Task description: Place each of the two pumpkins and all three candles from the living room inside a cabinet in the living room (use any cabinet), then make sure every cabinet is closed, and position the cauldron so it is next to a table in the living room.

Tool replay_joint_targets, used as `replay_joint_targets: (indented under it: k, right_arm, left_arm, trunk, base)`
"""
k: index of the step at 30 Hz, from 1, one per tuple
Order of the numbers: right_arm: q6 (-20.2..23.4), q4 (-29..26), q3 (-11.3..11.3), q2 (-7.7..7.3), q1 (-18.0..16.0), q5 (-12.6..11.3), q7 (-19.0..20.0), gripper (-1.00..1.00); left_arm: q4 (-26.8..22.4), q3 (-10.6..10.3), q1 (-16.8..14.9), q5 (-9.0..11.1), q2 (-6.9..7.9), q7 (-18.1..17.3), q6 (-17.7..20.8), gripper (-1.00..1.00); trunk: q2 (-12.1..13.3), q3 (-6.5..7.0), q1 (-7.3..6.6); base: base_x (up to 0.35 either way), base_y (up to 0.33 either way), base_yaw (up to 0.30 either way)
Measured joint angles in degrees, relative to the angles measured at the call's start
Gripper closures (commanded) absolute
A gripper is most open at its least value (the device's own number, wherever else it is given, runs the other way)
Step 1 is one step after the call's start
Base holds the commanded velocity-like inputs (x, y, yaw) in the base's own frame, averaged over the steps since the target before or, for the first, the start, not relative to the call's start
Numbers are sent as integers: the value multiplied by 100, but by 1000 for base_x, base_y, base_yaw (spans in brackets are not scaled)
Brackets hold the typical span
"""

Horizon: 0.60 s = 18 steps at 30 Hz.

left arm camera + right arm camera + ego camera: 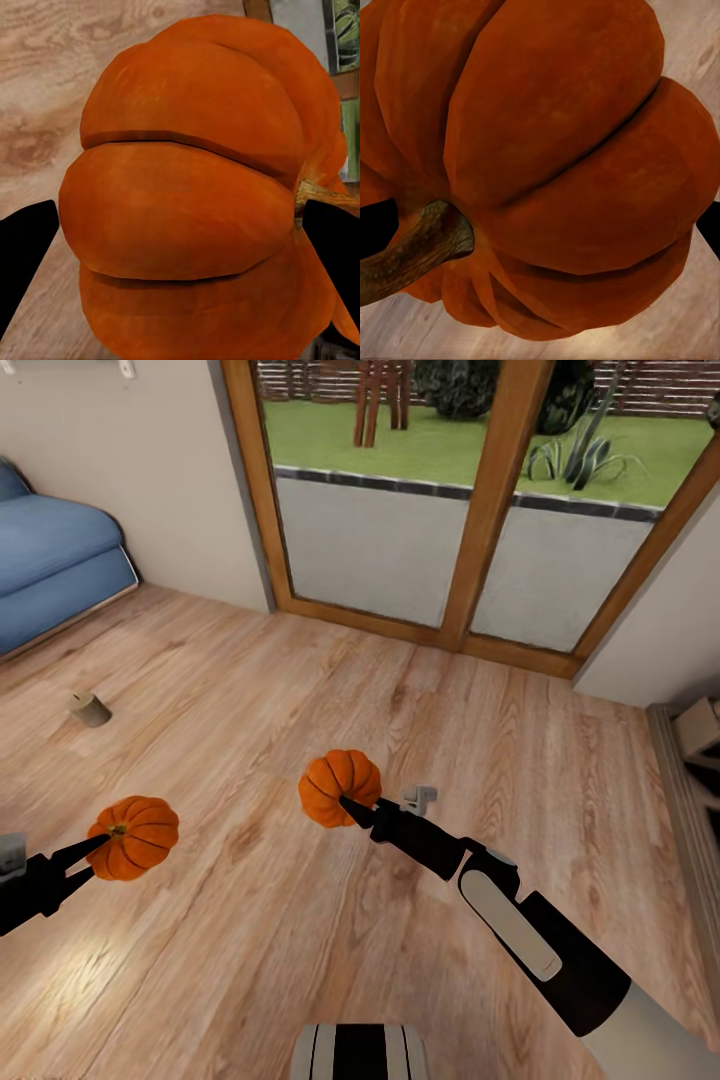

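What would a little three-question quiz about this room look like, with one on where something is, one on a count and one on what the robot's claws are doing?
1. Where is the candle?
A. on the wooden floor, near the blue sofa
B. on the sofa
C. in a claw

2. How many pumpkins are in sight?
A. one
B. two
C. three

3. What are the two claws doing?
A. both open and empty
B. one holds a candle
C. each grips a pumpkin

Answers:
1. A, it stands on the boards in front of the sofa.
2. B, the left pumpkin and the right pumpkin.
3. C, the left gripper and right gripper each close on one.
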Motion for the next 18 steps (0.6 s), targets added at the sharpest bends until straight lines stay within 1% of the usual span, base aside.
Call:
replay_joint_targets:
  k: [13, 14, 18]
  right_arm:
    - [10, 0, -3, 0, -3, 4, -1, 100]
    - [11, 2, -5, 0, -2, 11, -4, 100]
    - [13, 2, -1, 0, 2, 10, -9, 100]
  left_arm:
    - [-10, -16, 1, -27, -25, -1, -5, 100]
    - [-11, -16, 1, -5, -28, 0, 0, 100]
    - [-11, -17, 1, -34, -38, 0, -5, 100]
  trunk:
    - [17, 353, -33]
    - [18, 358, -33]
    - [18, 377, -33]
  base:
    - [0, 0, 225]
    - [0, 0, 229]
    - [0, 0, 229]
